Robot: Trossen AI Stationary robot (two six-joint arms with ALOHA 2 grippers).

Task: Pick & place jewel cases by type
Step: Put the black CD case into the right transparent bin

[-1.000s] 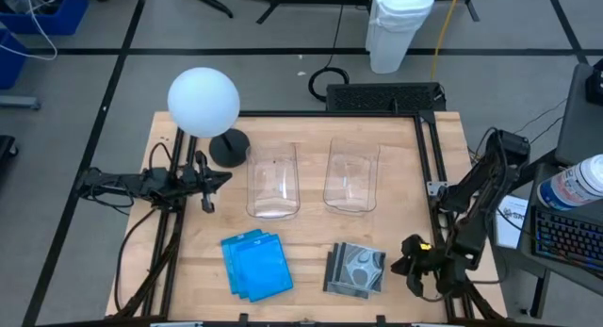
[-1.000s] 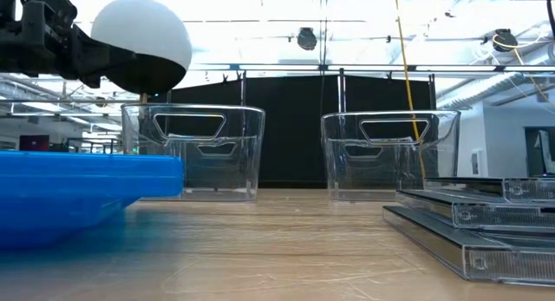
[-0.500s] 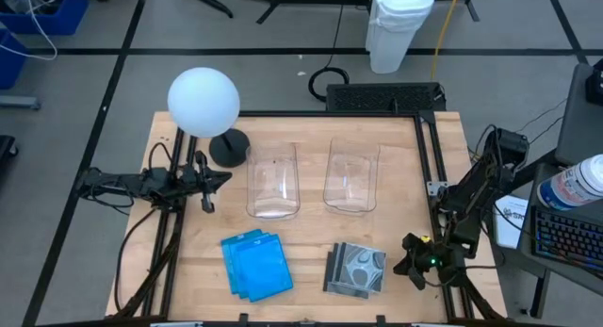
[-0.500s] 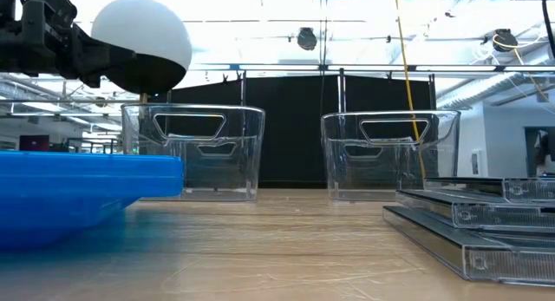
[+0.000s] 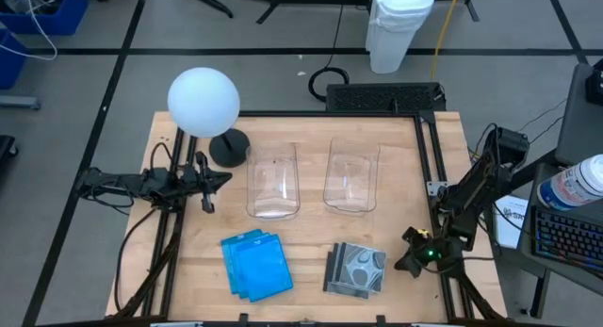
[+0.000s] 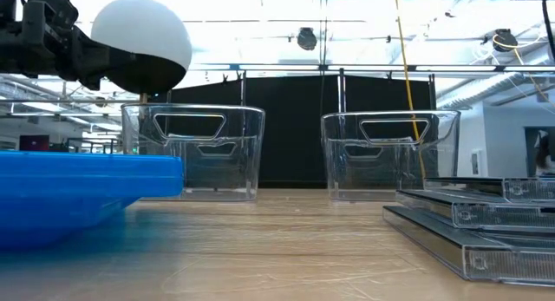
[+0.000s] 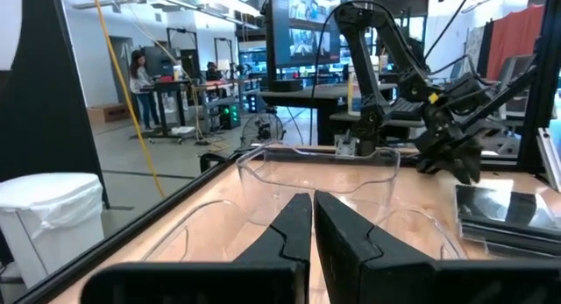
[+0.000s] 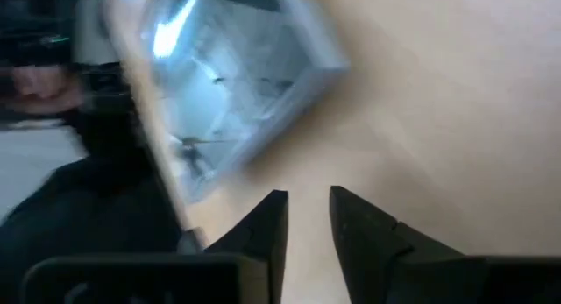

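Blue jewel cases [image 5: 255,265] sit fanned at the worktop's [image 5: 301,247] seven o'clock, glossy, untouched. Left end effector [image 5: 206,204] waits clenched at nine o'clock. Clear cases [image 5: 356,269] stack at five; right end effector [image 5: 407,261] has crept lower, fingers slightly parted, empty, per its wrist view.

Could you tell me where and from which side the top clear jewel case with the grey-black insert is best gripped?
Probably by its right edge. The clear jewel cases with grey-black patterned inserts lie flat in a slightly fanned stack, so the top case's thin edges are all that stands free. The right gripper hovers just beside that edge, jaws slightly apart, so a low approach from the right, pinching the top case across its thickness, seems best.
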